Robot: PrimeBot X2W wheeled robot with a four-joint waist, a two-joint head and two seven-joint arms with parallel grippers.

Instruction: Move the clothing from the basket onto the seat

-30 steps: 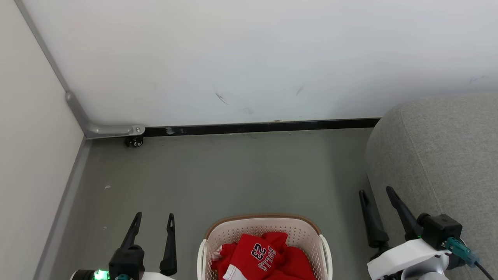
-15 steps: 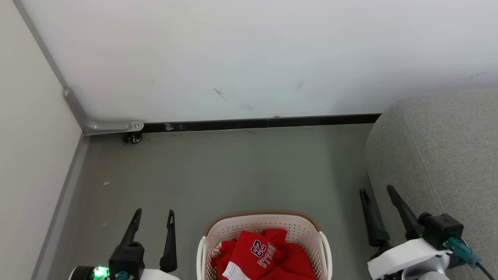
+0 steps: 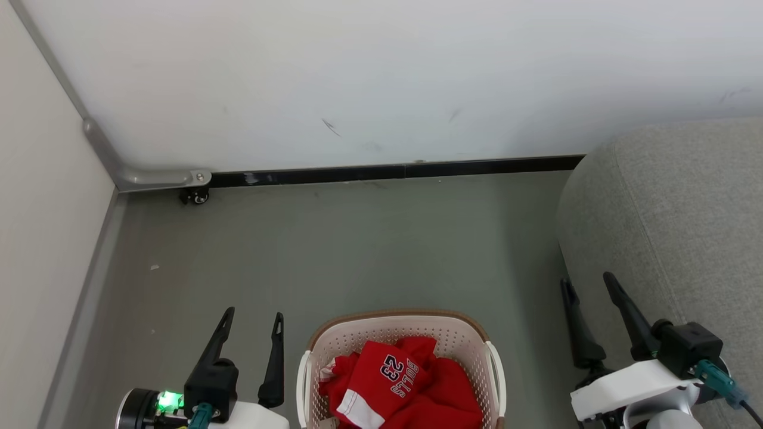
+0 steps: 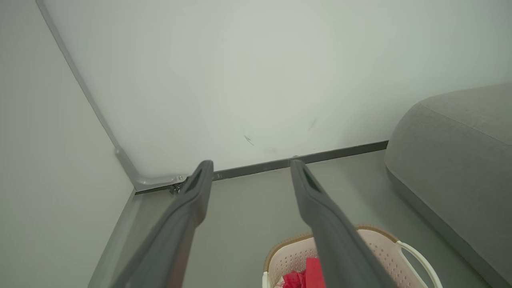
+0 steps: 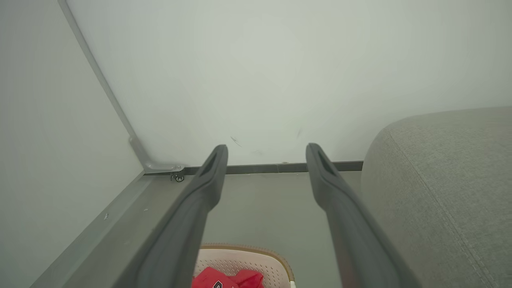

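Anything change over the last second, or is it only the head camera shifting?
Mostly the camera: the whole head view slid, showing more of the basket. Neither hand took anything; the left hand and right hand remain open. The clothing stays in the basket, none on the seat.

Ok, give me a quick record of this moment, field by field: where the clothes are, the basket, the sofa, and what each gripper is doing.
clothing: red garments piled in the basket, the "BULLS 23" jersey on top
basket: cream, brown-rimmed, on the grey floor between the two grippers
seat: grey sofa to the robot's right, nothing on the part in view
left gripper: open, empty, left of the basket
right gripper: open, empty, beside the sofa's edge
task progress: no garment moved yet
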